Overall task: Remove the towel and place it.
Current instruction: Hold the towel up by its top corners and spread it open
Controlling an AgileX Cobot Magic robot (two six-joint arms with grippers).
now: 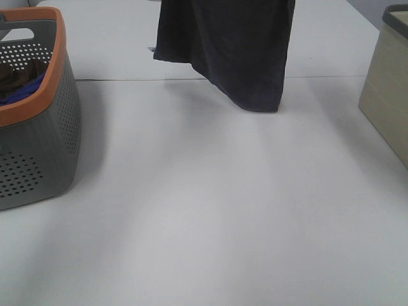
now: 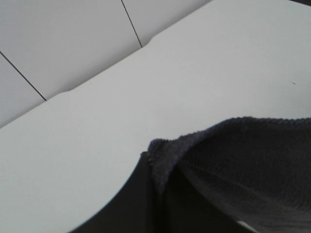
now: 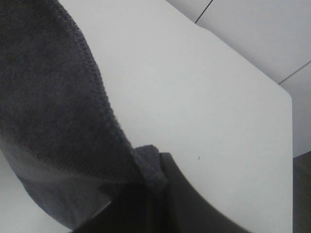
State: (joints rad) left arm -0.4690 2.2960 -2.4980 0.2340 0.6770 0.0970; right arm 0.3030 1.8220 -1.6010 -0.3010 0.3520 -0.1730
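Towel [image 1: 223, 51] held pinched at top corners by left gripper [image 2: 156, 167] and right gripper [image 3: 155, 191], both clamped on hem. Cloth hung below them, near table [image 1: 204, 223]. Placing step judged in hand; lowering and release required.

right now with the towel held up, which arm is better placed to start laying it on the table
Right, probably: the towel hangs lowest on the right gripper's side, nearest the table; its edge on the left gripper's side ends higher.
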